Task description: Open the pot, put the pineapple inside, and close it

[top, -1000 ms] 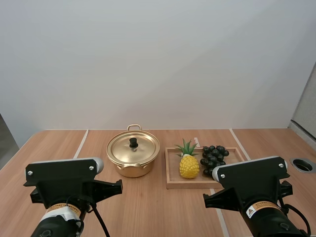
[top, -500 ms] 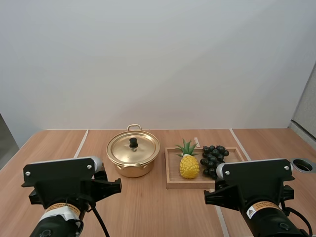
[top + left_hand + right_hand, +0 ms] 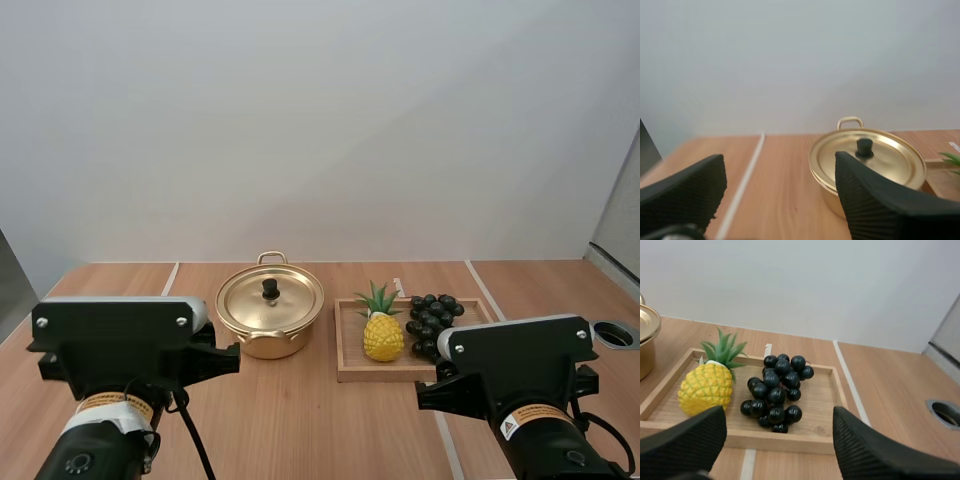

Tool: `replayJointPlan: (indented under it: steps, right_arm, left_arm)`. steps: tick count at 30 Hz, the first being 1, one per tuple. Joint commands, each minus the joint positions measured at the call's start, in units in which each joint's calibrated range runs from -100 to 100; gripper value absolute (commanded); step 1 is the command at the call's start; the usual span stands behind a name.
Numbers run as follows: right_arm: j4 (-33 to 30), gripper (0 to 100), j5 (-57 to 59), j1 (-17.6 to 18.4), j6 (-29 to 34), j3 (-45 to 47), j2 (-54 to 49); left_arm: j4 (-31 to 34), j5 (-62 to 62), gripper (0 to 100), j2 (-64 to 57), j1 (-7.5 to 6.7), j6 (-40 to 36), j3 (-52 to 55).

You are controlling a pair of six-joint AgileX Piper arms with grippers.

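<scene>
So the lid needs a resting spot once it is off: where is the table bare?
Bare wood lies left of the round gold metal pot, and in front of it. Right of the shallow wooden tray is free. The tray is crowded with a yellow pineapple and a bunch of dark grapes.

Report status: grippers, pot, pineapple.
Left gripper open, facing pot. Right gripper open, facing tray. Lid on pot; pineapple on tray beside grapes. Nothing blocking lid.
</scene>
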Motion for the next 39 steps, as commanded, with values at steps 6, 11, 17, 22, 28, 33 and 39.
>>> replayJointPlan:
  steps: [6, 11, 17, 22, 28, 33, 39]
  right_arm:
    - [-21.2, 100, -30.8, 0.0, -0.6, -0.5, -0.3]
    - [-20.8, 100, -20.5, 0.0, -0.1, -9.9, -0.3]
    - [-3.7, 100, -6.4, 0.0, 0.2, -24.1, 0.4]
    - [-1.8, 100, 4.2, 0.0, -0.2, -33.8, 7.3]
    - [6.4, 100, 4.8, 0.0, -0.2, -44.3, 16.5]
    - [10.9, 100, 6.9, 0.0, -0.8, -50.8, 18.6]
    - [13.9, 100, 15.2, 0.0, -4.7, -53.7, 18.7]
  left_arm:
    - [7.2, -35.1, 100, -0.2, 0.1, 9.9, -1.9]
    - [7.0, -27.7, 100, -0.2, 0.03, 9.9, -8.6]
    - [0.5, -8.2, 100, 2.0, -0.89, 6.6, -19.7]
    - [-1.1, 2.1, 100, 10.9, -1.32, 7.1, -31.4]
    - [-1.6, -1.0, 100, 18.5, -1.32, 1.3, -48.5]
    - [-1.6, -10.0, 100, 22.8, -1.23, 1.7, -63.2]
    - [-4.7, 16.0, 100, 37.1, -1.23, 7.1, -80.1]
